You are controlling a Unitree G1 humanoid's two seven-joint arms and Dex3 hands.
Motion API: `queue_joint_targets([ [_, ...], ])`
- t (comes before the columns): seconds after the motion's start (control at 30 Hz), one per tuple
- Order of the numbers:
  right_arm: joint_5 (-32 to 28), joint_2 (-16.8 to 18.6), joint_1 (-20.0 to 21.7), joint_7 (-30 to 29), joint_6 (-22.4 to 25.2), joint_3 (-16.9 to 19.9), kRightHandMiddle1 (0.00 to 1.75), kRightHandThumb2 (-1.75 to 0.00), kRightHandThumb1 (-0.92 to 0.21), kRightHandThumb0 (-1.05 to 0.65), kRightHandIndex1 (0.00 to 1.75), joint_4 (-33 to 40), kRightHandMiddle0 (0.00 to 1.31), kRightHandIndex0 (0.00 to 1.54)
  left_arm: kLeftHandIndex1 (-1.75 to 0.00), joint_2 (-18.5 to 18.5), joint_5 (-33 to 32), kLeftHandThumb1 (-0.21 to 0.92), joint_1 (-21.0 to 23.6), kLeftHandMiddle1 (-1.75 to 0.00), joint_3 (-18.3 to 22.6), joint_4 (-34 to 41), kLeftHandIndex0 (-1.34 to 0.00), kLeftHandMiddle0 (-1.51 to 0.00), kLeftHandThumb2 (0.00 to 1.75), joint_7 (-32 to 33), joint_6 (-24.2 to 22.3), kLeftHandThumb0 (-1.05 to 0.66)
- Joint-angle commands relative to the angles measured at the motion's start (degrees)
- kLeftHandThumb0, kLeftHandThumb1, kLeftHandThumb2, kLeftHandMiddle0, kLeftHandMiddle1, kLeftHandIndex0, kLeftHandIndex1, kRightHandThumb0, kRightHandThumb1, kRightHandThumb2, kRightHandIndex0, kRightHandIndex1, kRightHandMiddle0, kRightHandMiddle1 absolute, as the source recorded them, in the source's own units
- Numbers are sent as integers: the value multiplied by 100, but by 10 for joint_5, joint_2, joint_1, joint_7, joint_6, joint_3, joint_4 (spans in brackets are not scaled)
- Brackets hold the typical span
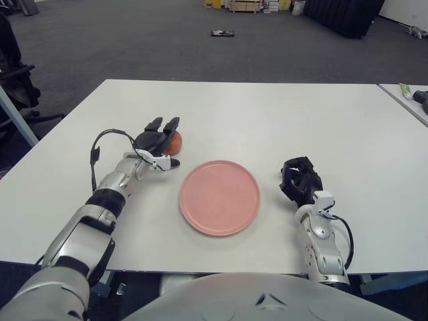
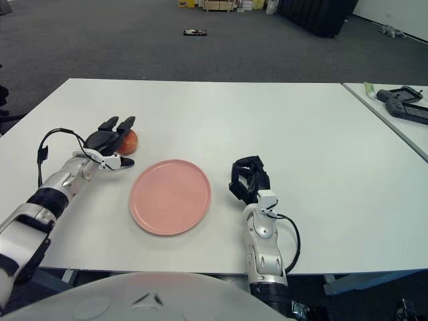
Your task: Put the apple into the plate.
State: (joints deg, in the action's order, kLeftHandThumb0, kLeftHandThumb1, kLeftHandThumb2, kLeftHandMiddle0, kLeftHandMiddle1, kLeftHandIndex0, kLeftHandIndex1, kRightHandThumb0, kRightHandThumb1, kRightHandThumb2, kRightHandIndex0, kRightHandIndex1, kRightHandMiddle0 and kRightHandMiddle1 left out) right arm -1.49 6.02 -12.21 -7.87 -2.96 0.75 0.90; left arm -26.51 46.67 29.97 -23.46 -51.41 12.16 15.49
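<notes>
Half the apple behind left hand

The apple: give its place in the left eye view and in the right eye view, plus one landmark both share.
Left eye view: the apple shows left of centre on the table, under the left hand, beyond the plate's far-left rim.
Right eye view: the apple sits further left in the picture, again under the left hand.
Shared landmark: the pink plate, just right of and nearer than the apple in both.

A white table stands on dark grey carpet, boxes beyond.
</notes>
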Motion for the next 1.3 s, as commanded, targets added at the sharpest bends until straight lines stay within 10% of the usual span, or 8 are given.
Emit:
queue_joint_targets([
  [0.0, -2, 6, 3, -5, 9, 4, 175, -86, -68, -38, 143, -10, 34, 51, 0, 4, 0, 75, 4, 0, -17, -42, 0, 0, 40, -4, -1, -105],
  [0.93, -6, 6, -2, -7, 4, 4, 175, -88, -67, -38, 144, -8, 34, 51, -1, 34, -54, 86, 66, 0, -39, -181, -2, -1, 40, -5, 8, -102],
  [1.27, -11, 5, -3, -4, 7, 7, 175, -88, -67, -38, 145, -7, 35, 52, -54, 36, -69, 77, 71, -32, -42, -185, 0, 0, 52, -12, 12, -95],
])
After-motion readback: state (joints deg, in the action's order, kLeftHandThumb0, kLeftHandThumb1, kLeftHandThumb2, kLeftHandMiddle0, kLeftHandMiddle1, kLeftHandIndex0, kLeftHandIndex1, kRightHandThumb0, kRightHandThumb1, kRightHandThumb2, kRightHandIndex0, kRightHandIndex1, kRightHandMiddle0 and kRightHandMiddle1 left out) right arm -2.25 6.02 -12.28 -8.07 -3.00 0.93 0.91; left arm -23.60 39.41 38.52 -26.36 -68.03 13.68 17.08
